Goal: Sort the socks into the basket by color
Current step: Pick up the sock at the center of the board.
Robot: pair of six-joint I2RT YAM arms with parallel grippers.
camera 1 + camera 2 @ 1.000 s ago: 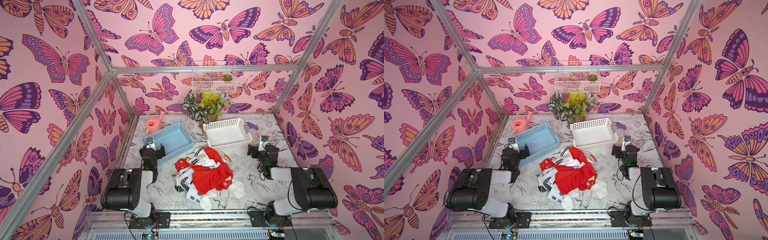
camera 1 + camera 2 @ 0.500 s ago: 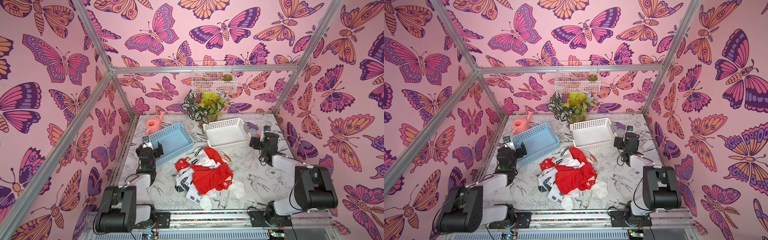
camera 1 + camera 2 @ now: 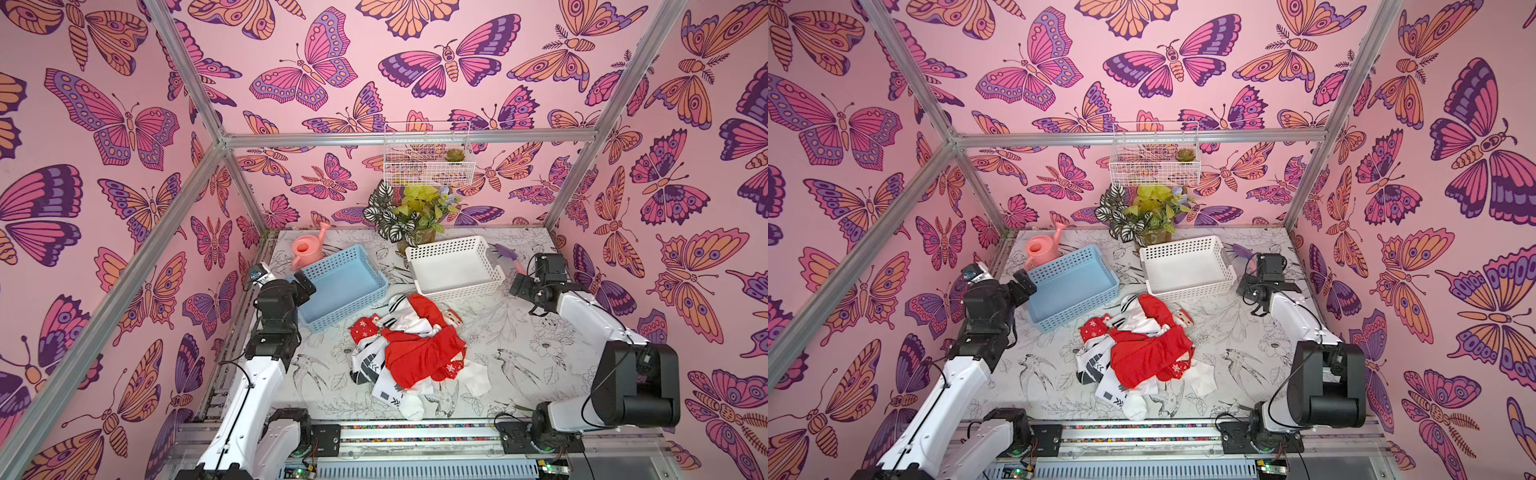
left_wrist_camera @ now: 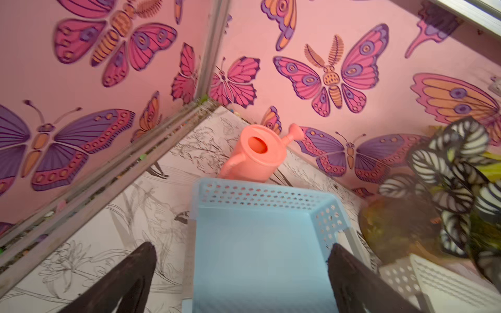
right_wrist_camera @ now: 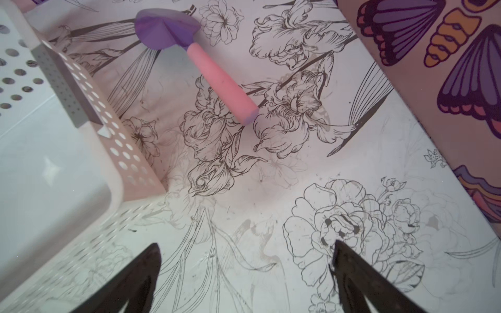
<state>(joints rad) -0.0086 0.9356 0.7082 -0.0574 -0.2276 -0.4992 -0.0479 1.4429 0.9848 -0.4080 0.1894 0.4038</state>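
You are working over a flower-printed surface (image 3: 519,374) where nothing is sorted yet. The blue basket (image 3: 345,286) and the white basket (image 3: 453,270) are both sitting empty toward the back, with a gap between them. The socks (image 3: 415,353) are lying in one tangled heap in front of the baskets. The red ones are draping over white, black-patterned ones, and a few white toes are trailing toward the near edge.

The left tool (image 4: 241,245) is hanging wide open with nothing in it, at the blue basket's corner nearest the left wall. The right tool (image 5: 245,244) is likewise gaping and empty, hovering over bare surface just beside a corner of the white basket. Both are sitting well apart from the heap.

Here is what you are risking. Lowering either tool where it is now could be catching a finger on a rim and shoving that basket. The blue one would be pushing into the pink watering can (image 4: 257,154) just behind it. In the heap, a deep pinch on red is likely dragging a white sock along and mixing the colours. The toy spade (image 5: 203,62) is lying beside the white basket as clutter to avoid.
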